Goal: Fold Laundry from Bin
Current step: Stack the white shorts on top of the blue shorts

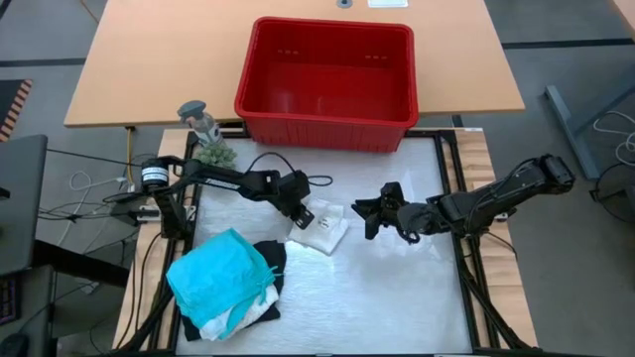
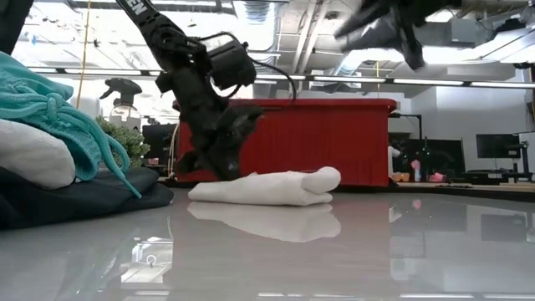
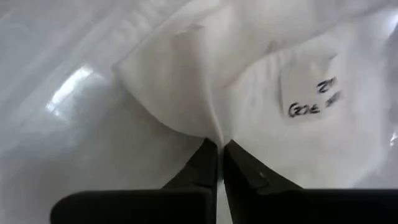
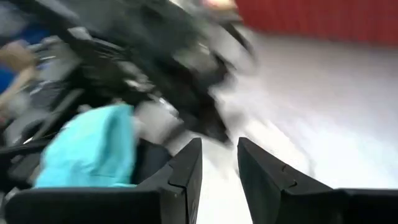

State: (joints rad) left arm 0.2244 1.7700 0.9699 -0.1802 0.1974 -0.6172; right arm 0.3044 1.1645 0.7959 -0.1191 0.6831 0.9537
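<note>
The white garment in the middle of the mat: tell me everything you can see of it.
The white garment is a small, soft, plain-looking cloth, folded into a compact, slightly rumpled bundle lying flat on the glossy mat. A white tag with handwritten marks shows on it. It sits in front of the red bin, apart from the teal-topped pile. The left gripper has its jaws shut, pinching one edge; nothing else touches it.

Red bin (image 1: 327, 79), white garment (image 1: 322, 230) with a handwritten tag, teal garment (image 1: 218, 278) over black cloth (image 1: 270, 260), glossy pale-grey surface (image 1: 397, 297).
</note>
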